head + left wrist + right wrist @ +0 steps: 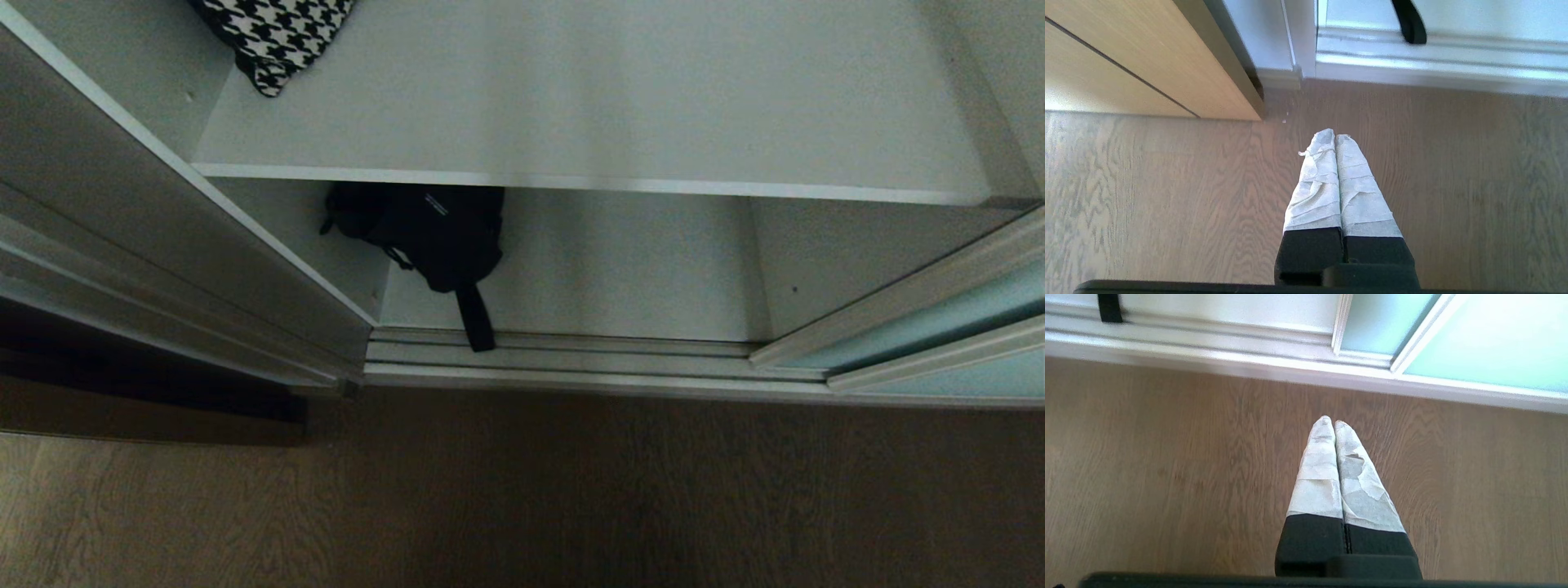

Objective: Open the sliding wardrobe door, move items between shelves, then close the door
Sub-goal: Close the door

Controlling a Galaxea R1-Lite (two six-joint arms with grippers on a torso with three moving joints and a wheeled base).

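The wardrobe stands open, with the aqua sliding door (939,327) pushed to the right. A houndstooth piece (273,37) lies at the back left of the upper shelf (620,114). Below it, a black strappy bundle (429,233) rests on the lower shelf (620,278), and one strap (1410,22) hangs over the floor track. Neither arm appears in the head view. My left gripper (1334,136) hangs shut and empty over the wooden floor. My right gripper (1329,422) does the same, near the door's (1474,339) bottom corner.
A ribbed silver floor track (571,359) runs along the wardrobe's front. A light tan wooden cabinet (1147,61) stands to the left of the opening. Wooden floor (522,498) fills the foreground.
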